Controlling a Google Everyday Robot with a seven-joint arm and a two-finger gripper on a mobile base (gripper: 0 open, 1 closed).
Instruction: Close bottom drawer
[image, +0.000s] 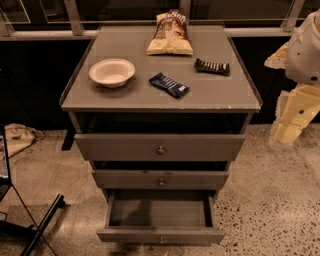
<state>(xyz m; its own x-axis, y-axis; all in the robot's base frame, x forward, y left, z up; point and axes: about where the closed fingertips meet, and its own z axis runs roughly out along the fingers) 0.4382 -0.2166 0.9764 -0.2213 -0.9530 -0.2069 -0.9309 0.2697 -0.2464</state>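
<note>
The grey cabinet (160, 97) has three drawers. The bottom drawer (160, 235) is pulled far out towards me, its inside open and empty, with a small round knob (161, 240) at the centre of its front. The top drawer (160, 147) and the middle drawer (160, 179) stand slightly out. My gripper (286, 131) hangs at the right edge of the view on the cream and white arm, beside the cabinet and higher than its top, well above and to the right of the bottom drawer and touching nothing.
On the cabinet top lie a white bowl (112, 71), a chip bag (170, 34), a blue snack bar (169, 84) and a dark snack bar (212, 66). Black stand legs (40, 225) cross the speckled floor at the lower left. A beige bag (17, 137) lies at the left.
</note>
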